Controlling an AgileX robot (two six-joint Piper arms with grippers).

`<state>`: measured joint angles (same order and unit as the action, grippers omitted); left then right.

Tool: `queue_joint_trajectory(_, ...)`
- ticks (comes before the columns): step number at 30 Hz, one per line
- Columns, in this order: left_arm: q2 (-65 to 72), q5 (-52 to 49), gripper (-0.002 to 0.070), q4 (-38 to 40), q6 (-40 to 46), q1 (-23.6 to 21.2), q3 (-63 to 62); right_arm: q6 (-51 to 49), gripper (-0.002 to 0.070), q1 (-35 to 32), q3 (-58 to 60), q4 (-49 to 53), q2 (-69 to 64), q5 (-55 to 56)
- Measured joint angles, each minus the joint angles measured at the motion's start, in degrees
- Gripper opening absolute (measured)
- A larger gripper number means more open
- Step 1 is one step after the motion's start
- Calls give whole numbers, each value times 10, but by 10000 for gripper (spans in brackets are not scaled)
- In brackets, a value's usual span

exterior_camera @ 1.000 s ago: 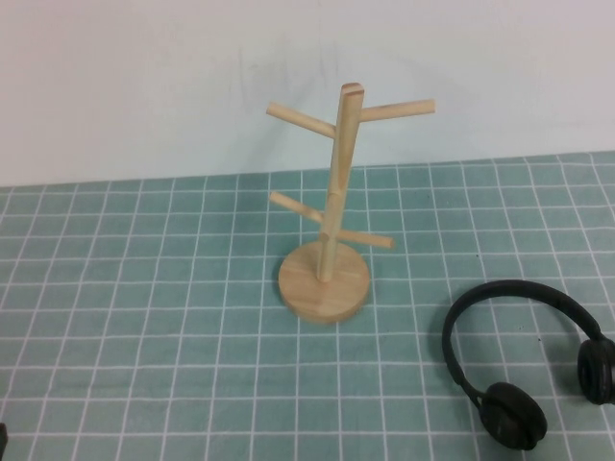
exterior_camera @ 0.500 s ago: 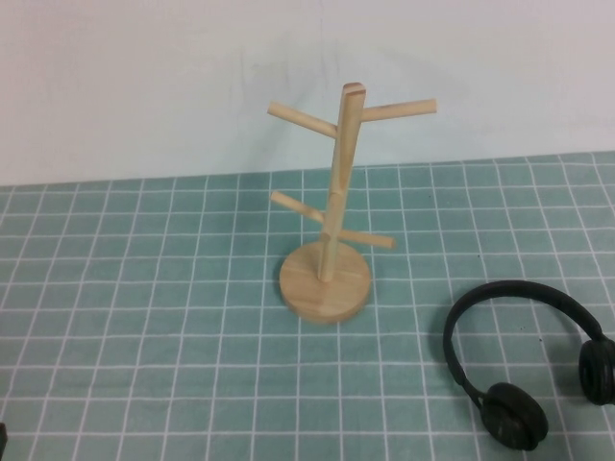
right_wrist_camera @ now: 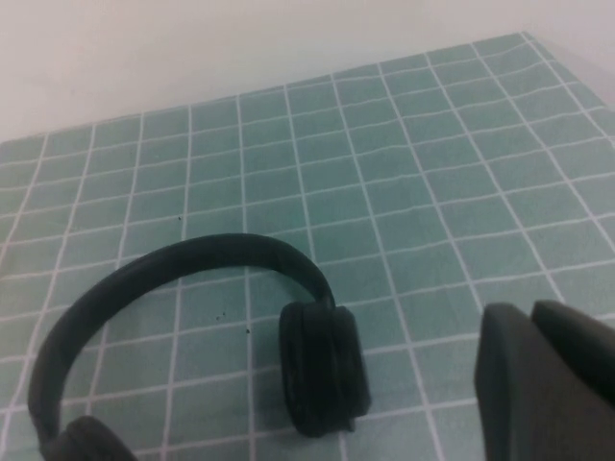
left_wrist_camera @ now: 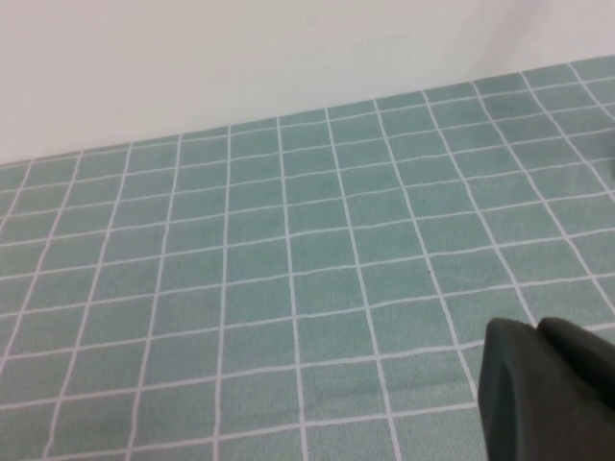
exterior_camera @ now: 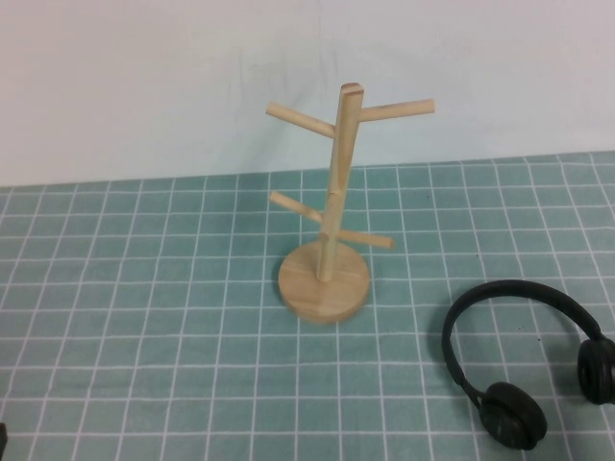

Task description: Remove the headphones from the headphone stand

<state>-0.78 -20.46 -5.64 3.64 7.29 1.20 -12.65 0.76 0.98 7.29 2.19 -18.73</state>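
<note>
The light wooden headphone stand (exterior_camera: 325, 279) stands upright mid-table with all four pegs bare. The black headphones (exterior_camera: 478, 298) lie flat on the green grid mat to the stand's front right, with one earcup (exterior_camera: 514, 415) toward the front. They also show in the right wrist view (right_wrist_camera: 322, 370). My right gripper (right_wrist_camera: 528, 312) is shut and empty, hovering beside the headphones without touching them. My left gripper (left_wrist_camera: 533, 327) is shut and empty over bare mat at the front left, far from both things.
The green grid mat (exterior_camera: 144, 317) covers the table and ends at a white wall (exterior_camera: 144, 77) behind the stand. A dark bit of the left arm (exterior_camera: 2, 437) shows at the front left corner of the high view.
</note>
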Motion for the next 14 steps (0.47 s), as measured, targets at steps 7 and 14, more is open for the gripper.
queue_joint_trajectory(7,0,0,-7,0,0,0,0,26,-6,0,0,-3,-1,2)
queue_joint_trajectory(14,0,0,-7,0,0,0,0,26,-6,0,0,-3,-2,2)
